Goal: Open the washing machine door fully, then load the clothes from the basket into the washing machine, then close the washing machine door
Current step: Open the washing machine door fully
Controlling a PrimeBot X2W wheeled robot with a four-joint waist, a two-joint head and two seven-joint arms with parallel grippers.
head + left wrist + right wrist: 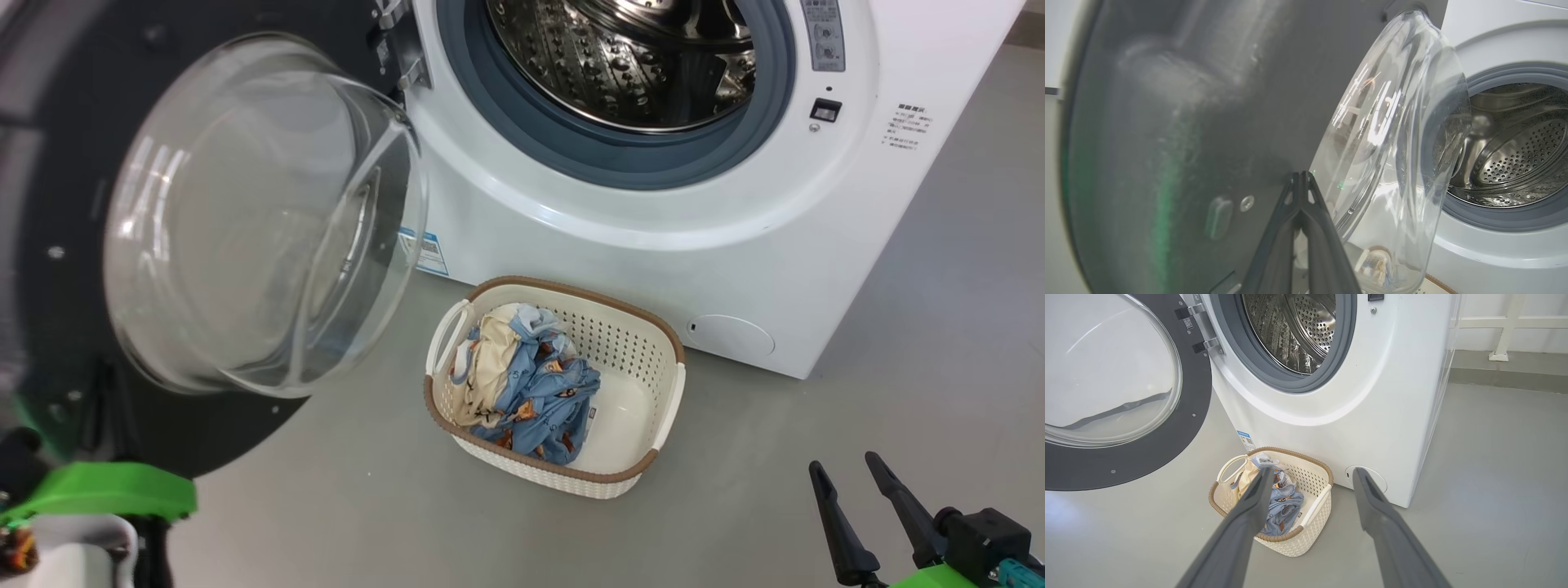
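The washing machine [653, 245] stands with its steel drum [620, 65] exposed. The washing machine door [261, 212] is swung out to the left, its glass bowl bulging toward me. My left gripper [1301, 175] is shut with nothing in it, its tips close to the door's dark inner face [1167, 122] beside the glass; I cannot tell if they touch. The basket [571, 290] sits on the floor before the machine, with the clothes [539, 392] heaped in its left half. My right gripper [843, 464] hangs open and empty, right of the basket [1310, 514] and above the floor.
Grey floor [816, 425] spreads to the right and in front of the basket. A round cap [731, 336] sits low on the machine's front and a blue label [424, 253] near the hinge side. A white post [1498, 355] stands by the far wall.
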